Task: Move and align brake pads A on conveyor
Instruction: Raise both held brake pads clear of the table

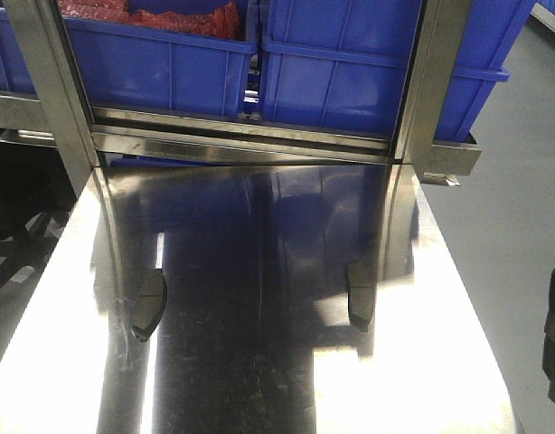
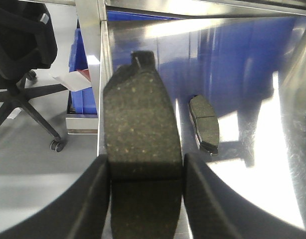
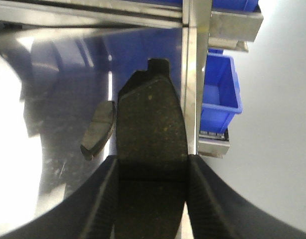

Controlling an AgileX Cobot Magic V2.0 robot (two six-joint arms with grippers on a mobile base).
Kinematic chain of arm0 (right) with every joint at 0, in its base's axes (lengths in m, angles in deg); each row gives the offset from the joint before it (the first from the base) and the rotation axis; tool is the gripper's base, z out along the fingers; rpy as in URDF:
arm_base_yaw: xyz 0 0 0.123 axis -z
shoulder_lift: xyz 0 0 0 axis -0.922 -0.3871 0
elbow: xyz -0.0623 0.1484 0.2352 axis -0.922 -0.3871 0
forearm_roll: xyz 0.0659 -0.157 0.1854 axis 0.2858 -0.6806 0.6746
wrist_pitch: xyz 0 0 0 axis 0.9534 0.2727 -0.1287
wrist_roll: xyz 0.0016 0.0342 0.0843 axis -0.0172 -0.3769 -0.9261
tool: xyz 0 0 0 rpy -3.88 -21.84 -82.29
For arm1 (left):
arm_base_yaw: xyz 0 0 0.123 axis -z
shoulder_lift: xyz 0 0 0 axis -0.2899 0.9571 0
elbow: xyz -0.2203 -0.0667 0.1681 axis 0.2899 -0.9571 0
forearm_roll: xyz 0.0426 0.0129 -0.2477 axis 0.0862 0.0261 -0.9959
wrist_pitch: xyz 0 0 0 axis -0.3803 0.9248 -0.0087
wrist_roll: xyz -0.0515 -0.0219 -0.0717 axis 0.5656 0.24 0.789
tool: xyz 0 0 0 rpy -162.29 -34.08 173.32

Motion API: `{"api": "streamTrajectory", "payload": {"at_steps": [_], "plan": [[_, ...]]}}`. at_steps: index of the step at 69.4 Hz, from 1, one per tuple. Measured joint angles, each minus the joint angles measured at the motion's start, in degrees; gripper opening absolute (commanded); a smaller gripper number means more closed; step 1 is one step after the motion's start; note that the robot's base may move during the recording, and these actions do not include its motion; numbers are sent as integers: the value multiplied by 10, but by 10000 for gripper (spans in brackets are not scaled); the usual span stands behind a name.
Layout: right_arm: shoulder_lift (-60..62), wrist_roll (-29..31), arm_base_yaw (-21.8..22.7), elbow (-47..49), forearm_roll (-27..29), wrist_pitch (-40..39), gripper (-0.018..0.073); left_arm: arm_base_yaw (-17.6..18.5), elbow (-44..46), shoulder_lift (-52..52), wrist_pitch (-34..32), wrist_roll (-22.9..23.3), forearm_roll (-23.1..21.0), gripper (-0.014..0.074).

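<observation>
Both arms are at the carrying step. The left gripper (image 2: 146, 167) is closed on one brake pad (image 2: 140, 114), fingers pressing its long edges; the right gripper (image 3: 152, 164) clamps a second brake pad (image 3: 150, 114) the same way. Each seems to hang over a table edge, though height is hard to judge. A left table pad (image 1: 151, 303) and a right table pad (image 1: 359, 294) lie well apart on the steel table (image 1: 259, 380). The conveyor is in no view, so next comes travel to it, then setting both pads down flat and in line
</observation>
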Motion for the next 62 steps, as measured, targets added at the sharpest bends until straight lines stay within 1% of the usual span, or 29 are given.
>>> {"api": "streamTrajectory", "payload": {"at_steps": [16, 62], "plan": [[12, 15, 0, 0, 0, -6, 24, 0, 0, 0, 0, 0, 0, -8], [12, 17, 0, 0, 0, -6, 24, 0, 0, 0, 0, 0, 0, -8]]}}
